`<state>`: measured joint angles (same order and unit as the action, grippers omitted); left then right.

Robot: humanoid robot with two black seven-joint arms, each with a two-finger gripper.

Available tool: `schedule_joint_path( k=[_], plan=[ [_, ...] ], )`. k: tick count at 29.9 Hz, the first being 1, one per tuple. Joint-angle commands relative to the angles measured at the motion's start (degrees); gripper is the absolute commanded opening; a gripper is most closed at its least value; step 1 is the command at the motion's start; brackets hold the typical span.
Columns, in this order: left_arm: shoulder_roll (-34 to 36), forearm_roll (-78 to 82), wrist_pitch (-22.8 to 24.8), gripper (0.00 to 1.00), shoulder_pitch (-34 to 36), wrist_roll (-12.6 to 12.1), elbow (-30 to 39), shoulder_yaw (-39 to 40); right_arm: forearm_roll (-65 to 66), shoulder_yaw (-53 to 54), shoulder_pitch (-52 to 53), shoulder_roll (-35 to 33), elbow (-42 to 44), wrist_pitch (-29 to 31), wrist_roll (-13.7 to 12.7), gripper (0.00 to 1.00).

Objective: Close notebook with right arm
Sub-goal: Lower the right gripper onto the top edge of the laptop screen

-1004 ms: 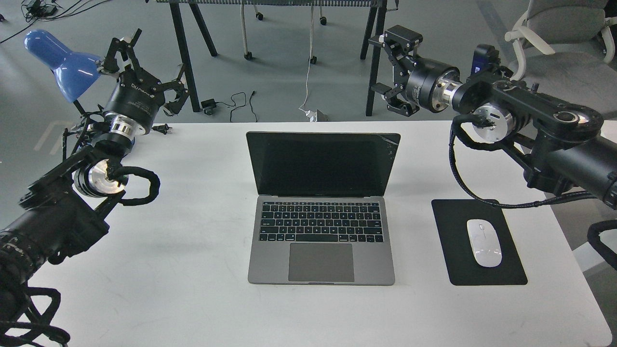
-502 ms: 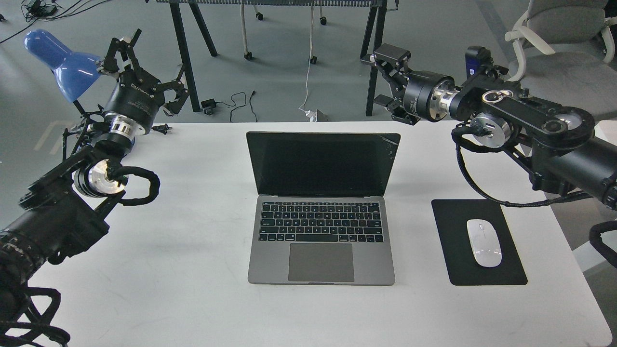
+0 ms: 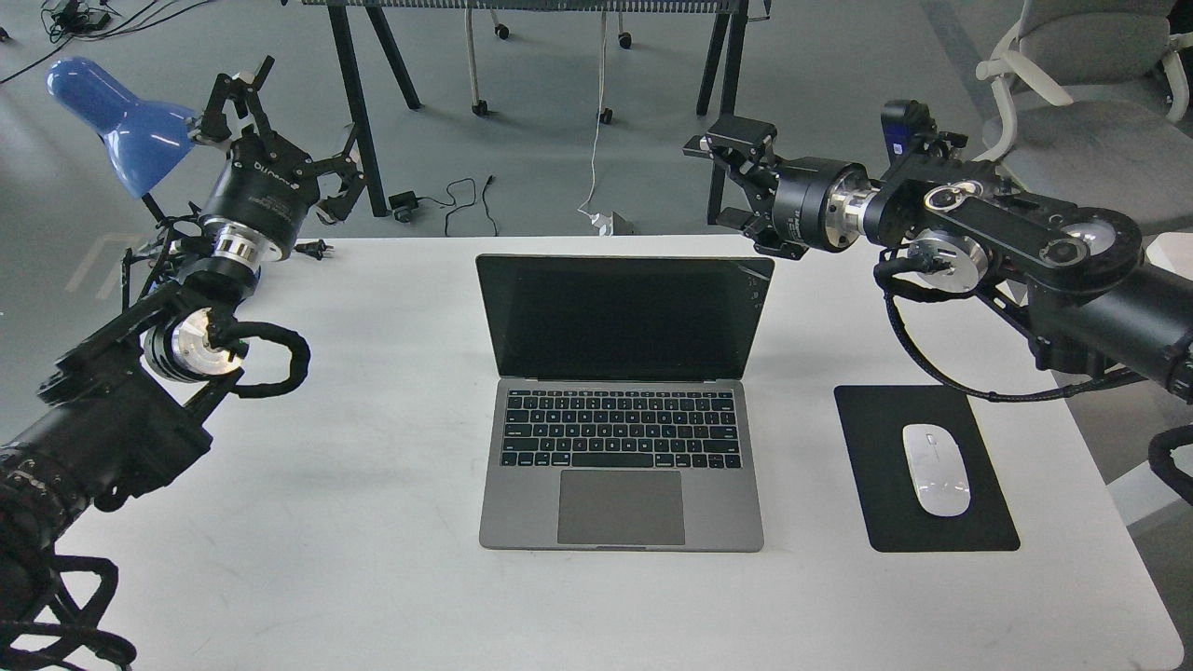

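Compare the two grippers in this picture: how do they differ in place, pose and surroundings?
The left gripper sits beside the blue lamp, far from the notebook; the right gripper hangs just beyond the notebook's top right corner. The left gripper points up and away with fingers spread wide; the right gripper points sideways toward the left, fingers apart. Both are black, empty and touching nothing.

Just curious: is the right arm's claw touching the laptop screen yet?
Apart. The head view shows the right gripper up beyond the notebook lid's top right corner, table top visible between them.
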<state>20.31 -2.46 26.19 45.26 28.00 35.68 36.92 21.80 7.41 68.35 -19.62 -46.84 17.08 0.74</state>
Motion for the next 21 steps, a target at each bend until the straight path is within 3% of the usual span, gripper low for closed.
schedule_joint_path(
  k=[1,21],
  plan=[
    [0.00,0.00,0.00,1.00,0.00,0.00,0.00,0.00,0.00,-0.03,0.29,0.02,-0.09,1.55,0.05,1.00],
    [0.00,-0.17,0.00,1.00,0.00,0.00,0.00,0.00,1.14,-0.21,1.79,-0.33,-1.50,9.11,-0.83,1.00]
  ],
)
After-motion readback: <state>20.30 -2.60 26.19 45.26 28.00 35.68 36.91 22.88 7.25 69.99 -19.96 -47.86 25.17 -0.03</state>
